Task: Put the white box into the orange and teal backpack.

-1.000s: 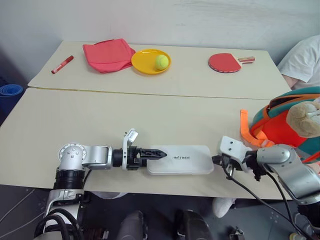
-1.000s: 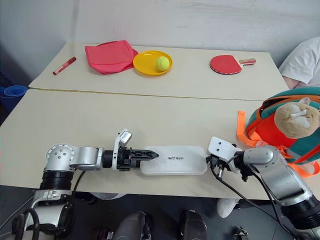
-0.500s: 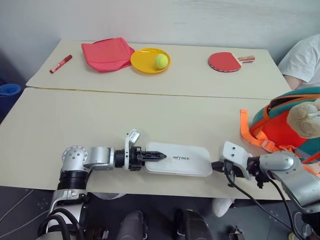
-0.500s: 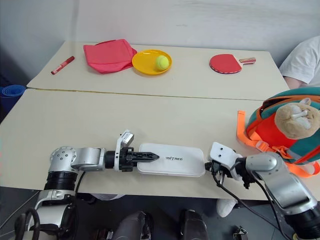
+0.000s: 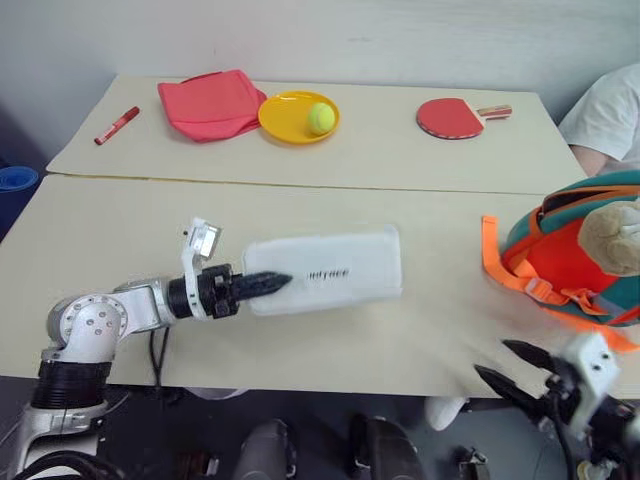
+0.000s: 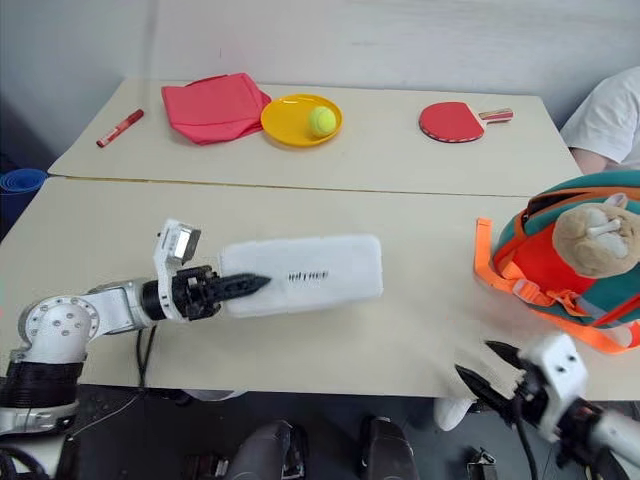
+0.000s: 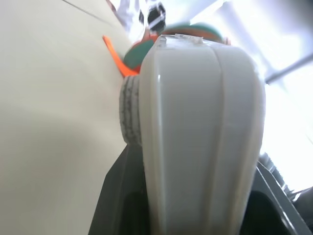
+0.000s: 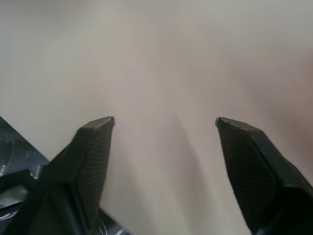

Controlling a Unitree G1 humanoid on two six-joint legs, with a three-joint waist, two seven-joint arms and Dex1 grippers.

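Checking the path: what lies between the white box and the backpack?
Bare tabletop between the white box and the backpack, seen in the left eye view.

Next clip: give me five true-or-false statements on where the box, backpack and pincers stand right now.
1. The left pincer grips the white box by one end. True.
2. The white box is inside the orange and teal backpack. False: it is outside, apart from the backpack.
3. The right pincer is open and empty. True.
4. The tennis ball lies on the red cloth. False: it sits in the yellow plate.
5. The paddle lies on the far table. True.
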